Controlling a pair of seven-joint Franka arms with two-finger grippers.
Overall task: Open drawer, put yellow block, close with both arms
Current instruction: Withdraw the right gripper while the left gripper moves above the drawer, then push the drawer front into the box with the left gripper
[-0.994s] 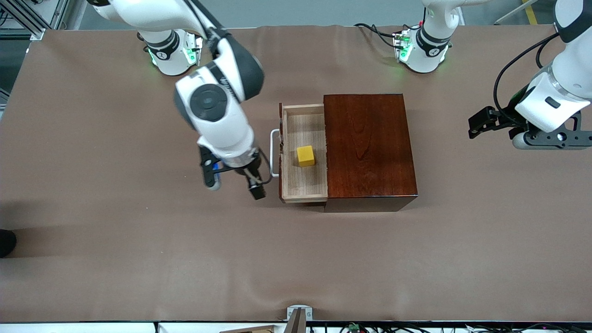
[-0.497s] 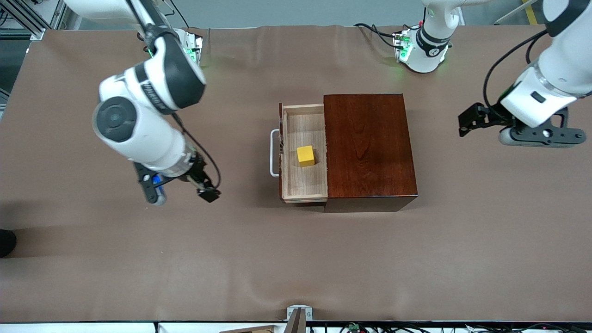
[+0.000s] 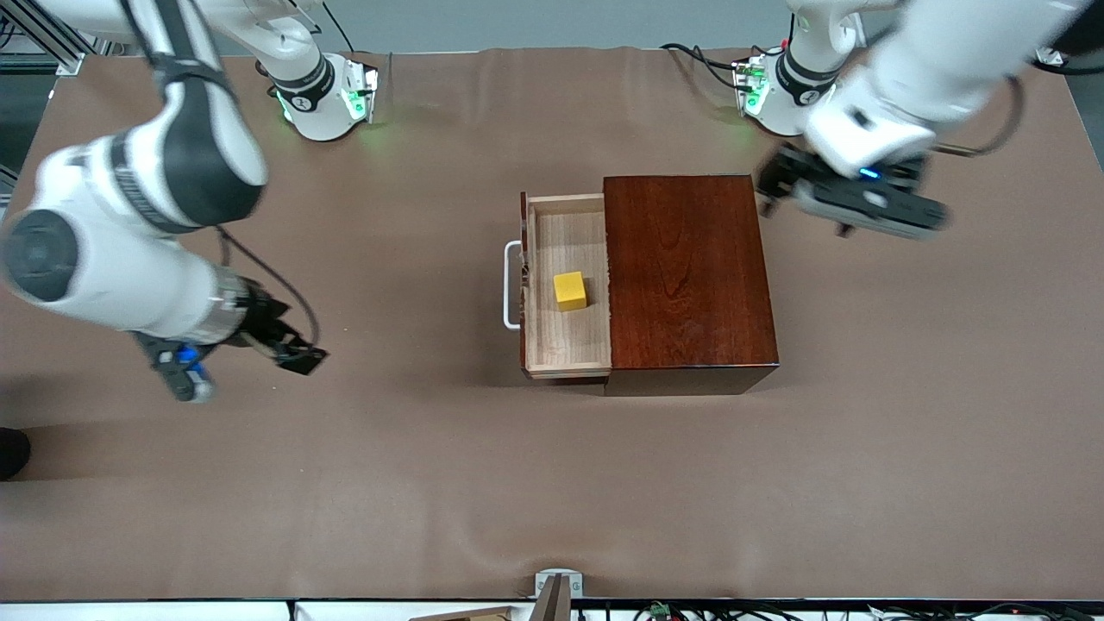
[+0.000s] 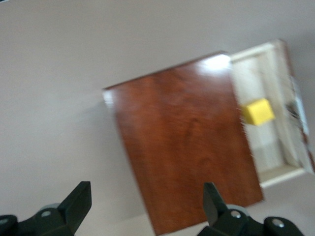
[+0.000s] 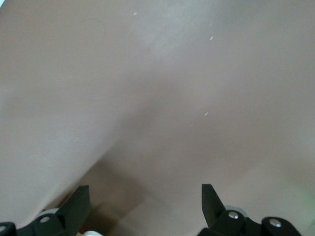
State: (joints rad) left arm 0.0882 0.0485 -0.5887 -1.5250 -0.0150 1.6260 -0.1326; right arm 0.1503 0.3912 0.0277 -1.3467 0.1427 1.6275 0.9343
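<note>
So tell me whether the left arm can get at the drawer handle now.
Probably yes: the handle stands free, but the open left end effector must cross over the box.

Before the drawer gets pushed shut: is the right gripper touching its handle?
Apart. The front view shows the right gripper over bare table, with open cloth between it and the drawer handle.

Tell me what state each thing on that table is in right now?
Light-wood drawer of the dark reddish-brown wooden box: pulled open.
Small yellow cube: lying in the drawer, untouched.
Right pincer: open, empty, over bare table.
Left pincer: open, empty, by the box's corner.
</note>
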